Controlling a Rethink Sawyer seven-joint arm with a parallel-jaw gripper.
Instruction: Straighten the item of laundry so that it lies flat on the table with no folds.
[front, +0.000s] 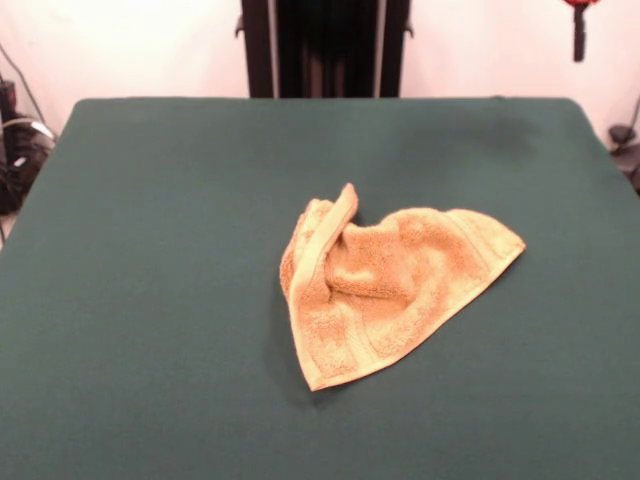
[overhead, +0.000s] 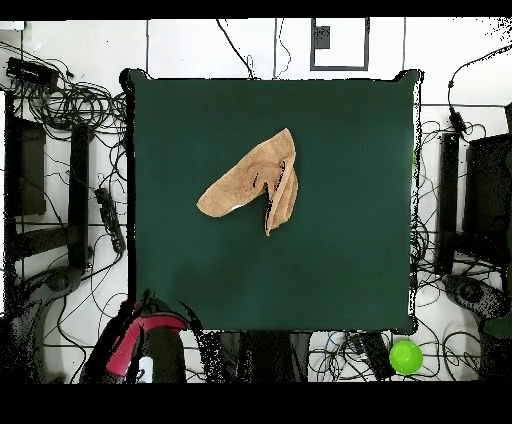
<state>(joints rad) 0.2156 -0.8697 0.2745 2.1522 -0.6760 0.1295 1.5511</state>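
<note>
In the front view, the nearest part of the table (front: 150, 330) is a broad stretch of plain dark green cloth, matte and smooth, with no creases showing. Right of its centre lies the item of laundry (front: 385, 300), a small orange-tan terry towel, crumpled and folded rather than spread out. Its outline is roughly triangular: one corner points toward the camera, another reaches out to the picture's right, and the left side is bunched up. The looped pile looks soft and nubby, while a flat woven border band runs along the near-left edge and reads smoother and paler than the pile. At the left, a border edge is turned up into a small standing ridge that peaks at the towel's far side, and a fold of pile is tucked against it in the middle.

From overhead, the towel (overhead: 255, 180) sits near the middle of the table (overhead: 340, 260), well apart from every edge, as a long slanted wedge with a narrower flap hanging beside it.

Beyond the table's far edge, the robot's dark pedestal (front: 325, 48) stands upright against a pale wall. The gripper's state cannot be told from either view.
</note>
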